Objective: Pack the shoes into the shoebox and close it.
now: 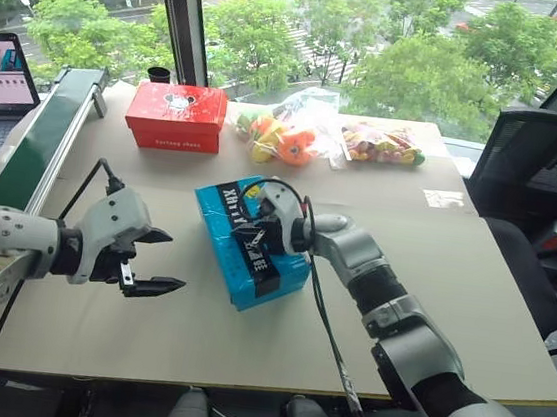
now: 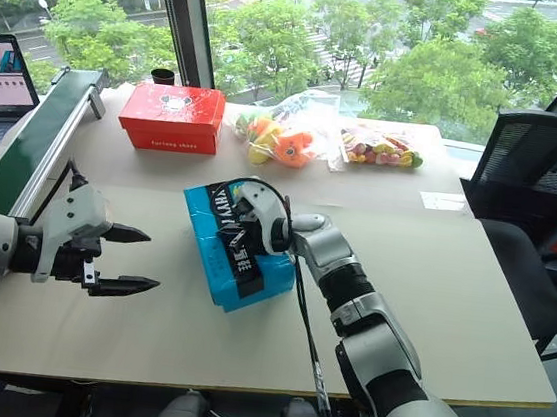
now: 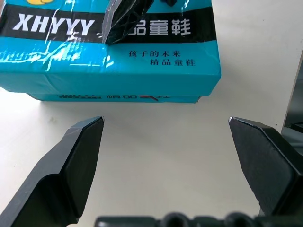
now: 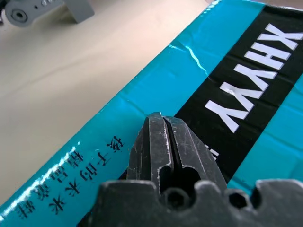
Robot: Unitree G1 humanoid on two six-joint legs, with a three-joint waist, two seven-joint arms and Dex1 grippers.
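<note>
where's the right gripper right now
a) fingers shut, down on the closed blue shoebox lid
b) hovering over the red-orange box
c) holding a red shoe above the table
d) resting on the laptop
a: the right gripper has its fingers shut together against the lid of the closed blue shoebox, beside the black stripe.

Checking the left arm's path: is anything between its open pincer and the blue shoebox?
Nothing visible. Bare table lies between the open left pincer and the closed shoebox; the shut right pincer is over its lid.
</note>
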